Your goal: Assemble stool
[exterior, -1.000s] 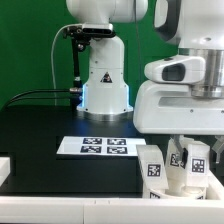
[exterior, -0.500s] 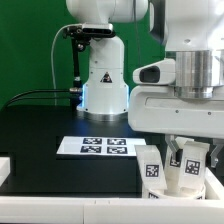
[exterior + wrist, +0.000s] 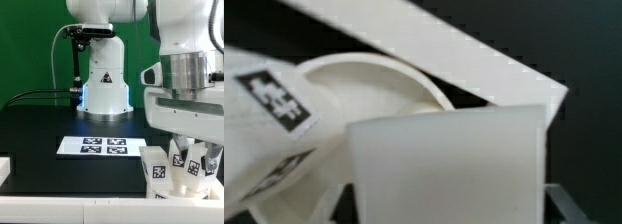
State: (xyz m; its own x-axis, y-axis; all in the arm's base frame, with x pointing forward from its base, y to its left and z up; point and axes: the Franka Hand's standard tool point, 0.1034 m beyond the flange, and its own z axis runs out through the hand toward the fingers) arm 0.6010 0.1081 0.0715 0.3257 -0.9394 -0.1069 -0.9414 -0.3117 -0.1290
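Several white plastic tagged stool legs clustered at 5 o'clock, apparently unfinished; gripper above, jaw state unclear.

stool legs: looking like smooth white plastic, matt, with printed black-and-white tags lying flat on the faces
stool part: showing a smooth, softly shining white plastic curve in the wrist view
marker board: appearing as thin, flat, matt white sheet
table: showing a black, matt top
arm housing: gleaming as glossy white plastic
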